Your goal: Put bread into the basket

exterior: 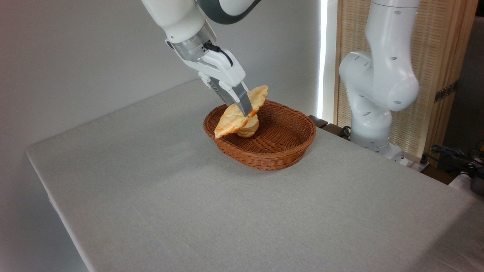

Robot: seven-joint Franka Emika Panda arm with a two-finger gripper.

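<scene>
The bread, a flat golden-orange leaf-shaped pastry with scalloped edges, hangs tilted over the left part of the brown wicker basket. Its lower tip reaches past the basket's left rim and its upper end points up to the right. My gripper comes down from the upper left and is shut on the bread near its middle. A small pale round bun lies inside the basket just under the bread, partly hidden by it.
The basket sits on a grey cloth-covered table. The arm's white base stands beyond the table's right edge, with cables and a wooden screen behind it. A plain wall runs along the left.
</scene>
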